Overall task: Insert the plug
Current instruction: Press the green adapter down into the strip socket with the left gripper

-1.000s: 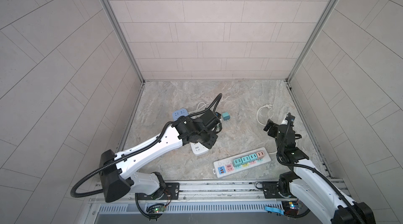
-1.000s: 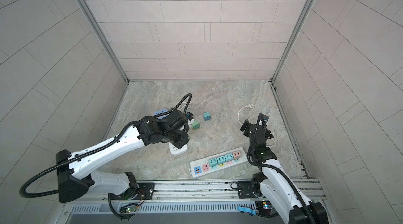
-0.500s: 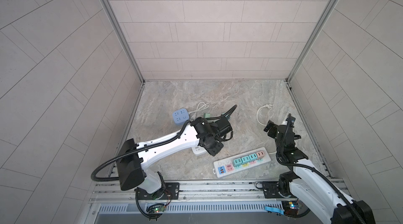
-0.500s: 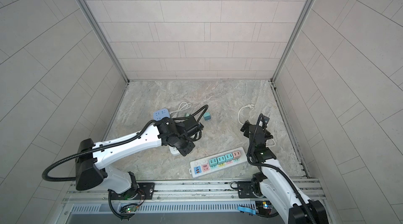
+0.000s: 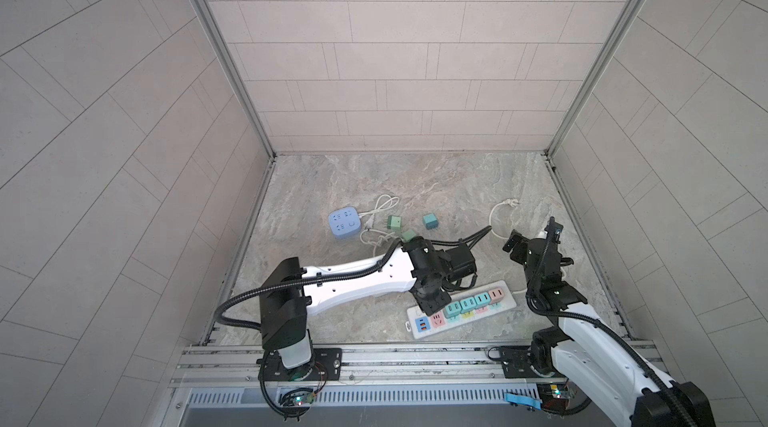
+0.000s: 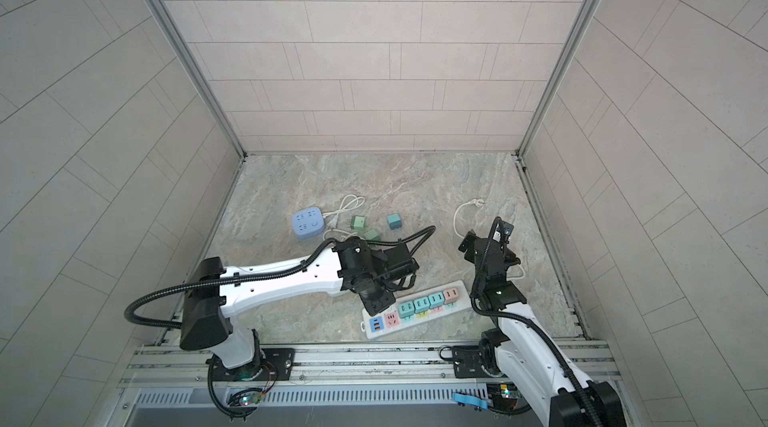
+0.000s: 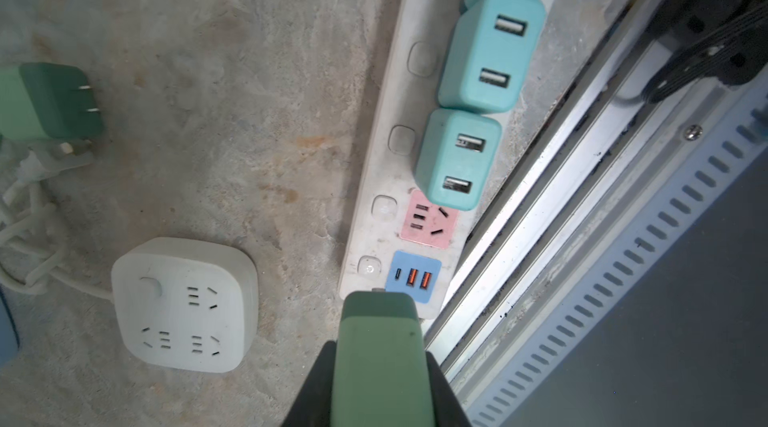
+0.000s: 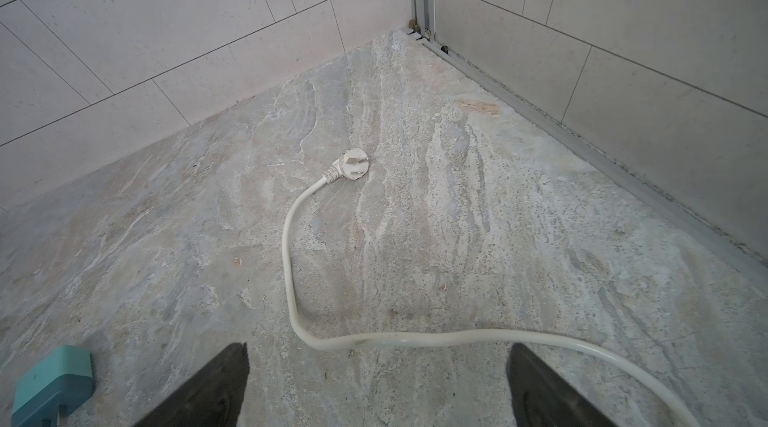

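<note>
A green plug (image 7: 378, 333) sits between the jaws of my left gripper (image 7: 380, 362), which is shut on it. In the left wrist view the plug hangs over the end of the white power strip (image 7: 399, 84), just short of its blue USB panel (image 7: 413, 275). The pink socket (image 7: 430, 219) beyond that panel is empty. Three teal adapters (image 7: 457, 159) fill the sockets further along. In both top views my left gripper (image 5: 432, 302) (image 6: 376, 300) hovers at the strip's left end (image 5: 508, 303) (image 6: 462, 303) and hides the plug. My right gripper (image 8: 376, 383) (image 5: 513, 244) (image 6: 467, 242) stands open and holds nothing.
A white socket cube (image 7: 185, 304) lies close to the strip, with a loose dark green adapter (image 7: 50, 103) beyond it. A blue socket cube (image 5: 344, 222), a green adapter (image 5: 394, 222) and a teal adapter (image 5: 430, 221) lie further back. The strip's white cord ends in a plug (image 8: 353, 163). A metal rail (image 5: 415, 354) borders the front.
My left arm has swung right with the green plug, from above the white socket cube to the power strip's left end. The right arm has stayed still and open.
</note>
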You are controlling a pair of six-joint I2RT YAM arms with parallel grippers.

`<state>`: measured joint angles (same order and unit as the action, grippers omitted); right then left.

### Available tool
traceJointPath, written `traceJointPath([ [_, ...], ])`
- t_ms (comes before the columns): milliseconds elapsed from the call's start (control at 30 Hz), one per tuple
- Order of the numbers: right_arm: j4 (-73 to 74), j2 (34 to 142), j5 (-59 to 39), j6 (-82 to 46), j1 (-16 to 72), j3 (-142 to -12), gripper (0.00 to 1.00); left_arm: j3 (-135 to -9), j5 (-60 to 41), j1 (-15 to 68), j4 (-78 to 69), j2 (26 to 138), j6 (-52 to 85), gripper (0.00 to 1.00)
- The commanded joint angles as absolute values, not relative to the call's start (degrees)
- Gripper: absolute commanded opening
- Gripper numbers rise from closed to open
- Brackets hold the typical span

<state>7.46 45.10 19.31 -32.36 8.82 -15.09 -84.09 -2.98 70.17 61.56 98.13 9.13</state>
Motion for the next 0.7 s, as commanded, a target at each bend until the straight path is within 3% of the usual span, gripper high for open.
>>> traceJointPath([
  [0, 6.77, 45.57, 20.57, -33.51, 8.57, -15.82, 0.98, -85.74, -3.58, 70.14, 62.84, 99.23, 7.62, 0.00],
  [667, 6.48, 46.19, 20.65, -33.73, 8.65, -16.17, 0.99, -83.52, -3.75, 73.32, 57.16, 105.10, 11.84, 0.00],
])
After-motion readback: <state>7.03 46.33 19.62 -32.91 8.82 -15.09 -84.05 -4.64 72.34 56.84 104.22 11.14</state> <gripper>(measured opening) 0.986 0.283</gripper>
